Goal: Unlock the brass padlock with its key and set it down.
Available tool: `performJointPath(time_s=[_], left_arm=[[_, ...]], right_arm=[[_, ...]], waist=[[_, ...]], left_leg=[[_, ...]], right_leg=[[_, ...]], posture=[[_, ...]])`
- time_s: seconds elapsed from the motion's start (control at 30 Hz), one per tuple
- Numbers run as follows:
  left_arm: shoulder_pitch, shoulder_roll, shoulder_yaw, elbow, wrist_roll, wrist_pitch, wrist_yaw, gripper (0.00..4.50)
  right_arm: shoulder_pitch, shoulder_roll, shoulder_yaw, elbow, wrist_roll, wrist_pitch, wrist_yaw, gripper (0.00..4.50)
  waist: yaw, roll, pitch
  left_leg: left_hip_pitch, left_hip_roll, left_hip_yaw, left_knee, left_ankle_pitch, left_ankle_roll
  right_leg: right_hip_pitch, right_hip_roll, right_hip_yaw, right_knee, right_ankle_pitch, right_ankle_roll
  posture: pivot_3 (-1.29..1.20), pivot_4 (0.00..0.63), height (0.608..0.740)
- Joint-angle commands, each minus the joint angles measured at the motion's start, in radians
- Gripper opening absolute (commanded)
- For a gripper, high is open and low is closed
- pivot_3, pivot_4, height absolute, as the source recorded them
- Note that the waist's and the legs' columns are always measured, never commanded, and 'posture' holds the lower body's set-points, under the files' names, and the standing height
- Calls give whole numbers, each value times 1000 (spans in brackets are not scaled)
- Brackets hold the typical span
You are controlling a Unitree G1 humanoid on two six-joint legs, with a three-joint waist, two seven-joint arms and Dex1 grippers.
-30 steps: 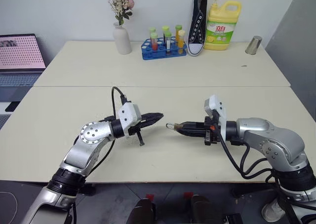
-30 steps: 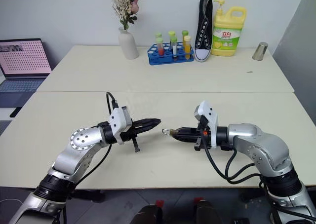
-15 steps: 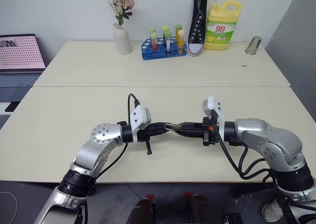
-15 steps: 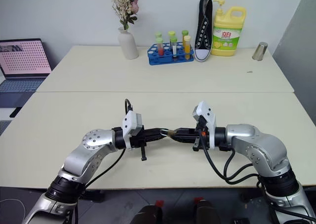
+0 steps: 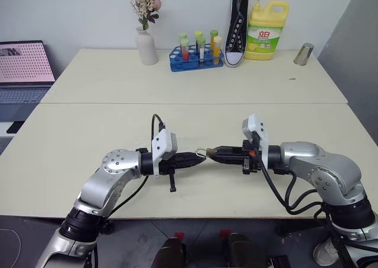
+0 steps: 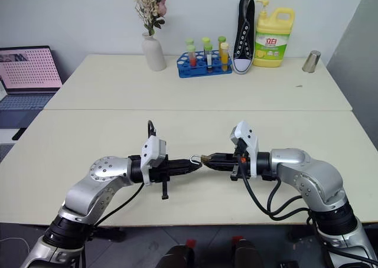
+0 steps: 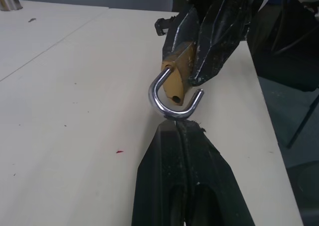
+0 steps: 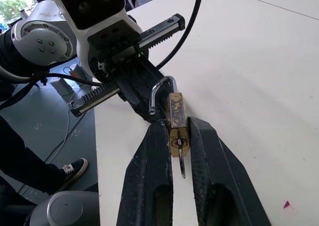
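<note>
padlock pinched in right fingers, shackle sprung, left tip at its loop

the right gripper (image 8: 172, 136) holds the padlock (image 8: 176, 117) between its two fingers (image 8: 149, 171), which press the brass body from both sides near their tips. the body sticks out past the fingertips, above the table (image 5: 88, 132) and not resting on it. the shackle (image 7: 172, 99) is swung open: one leg is seated in the body, the other stands free beside it. the key (image 8: 181, 165) sits in the keyway on the end of the body facing back between the fingers, a thin silvery sliver in the gap.

the left gripper (image 7: 175, 129) has its fingers pressed together with nothing between them. their joined tip meets the curved bend of the shackle, touching or just short of it.
</note>
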Motion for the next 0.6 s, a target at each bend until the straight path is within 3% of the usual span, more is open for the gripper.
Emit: performJointPath(time_s=[0.03,0.47,0.6], left_arm=[[-9,12,51,-53,-53,42,-12,0],[-57,-35,123,-113,-198,235,57,0],[-61,-19,120,-109,-179,225,41,0]], right_arm=[[-22,-2,-13,-19,-3,-20,11,132],[-19,-3,-9,-15,-8,-17,18,132],[-22,4,-16,-14,1,-9,15,132]], waist=[[0,0,0],[-1,0,0],[0,0,0]], left_leg=[[0,0,0,0,0,0],[0,0,0,0,0,0],[0,0,0,0,0,0]], right_leg=[[0,0,0,0,0,0],[0,0,0,0,0,0],[0,0,0,0,0,0]], posture=[[0,150,740],[0,150,740],[0,150,740]])
